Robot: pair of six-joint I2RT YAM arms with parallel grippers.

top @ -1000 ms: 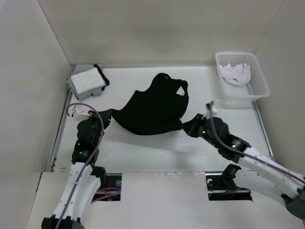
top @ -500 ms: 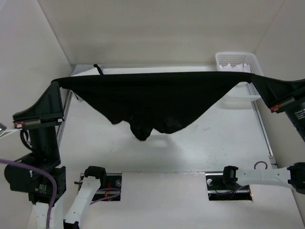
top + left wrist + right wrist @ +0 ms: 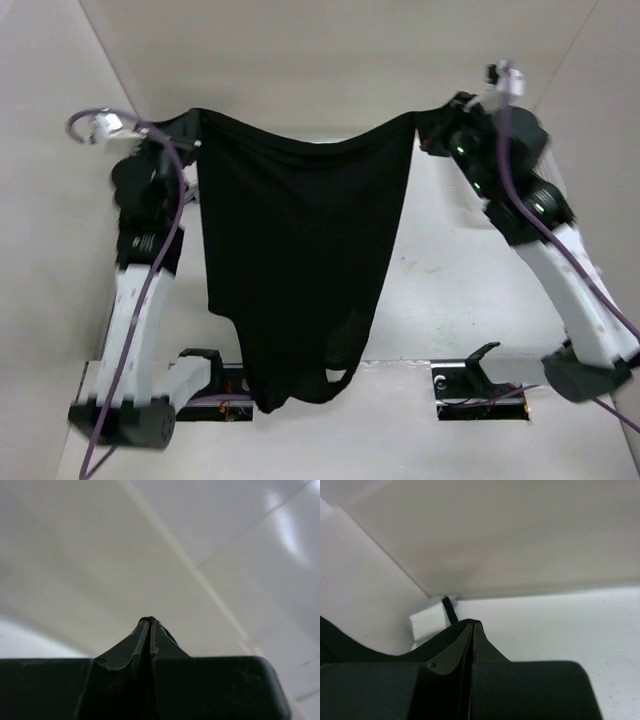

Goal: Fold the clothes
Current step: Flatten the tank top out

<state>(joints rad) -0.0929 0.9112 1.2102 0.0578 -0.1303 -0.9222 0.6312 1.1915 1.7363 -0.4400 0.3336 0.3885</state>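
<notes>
**Black sleeveless tank top (image 3: 300, 240) held up in the air by both robot arms**

The soft, thin garment hangs above the white table (image 3: 470, 290). Its top edge sags in a shallow curve between the two points where it is held. Below that it drapes as a long dark panel, narrowing to a bunched lower end with an open armhole. In the overhead view this end overlaps the table's near edge.

The left gripper (image 3: 190, 125) pinches the top left corner, high up near the left wall. The right gripper (image 3: 425, 125) pinches the top right corner at about the same height.

In both wrist views the black fingers (image 3: 142, 635) are pressed together along a thin seam. The right wrist view also shows a white folded stack of clothing with a black strip (image 3: 427, 622), lying in the table's far corner.
</notes>
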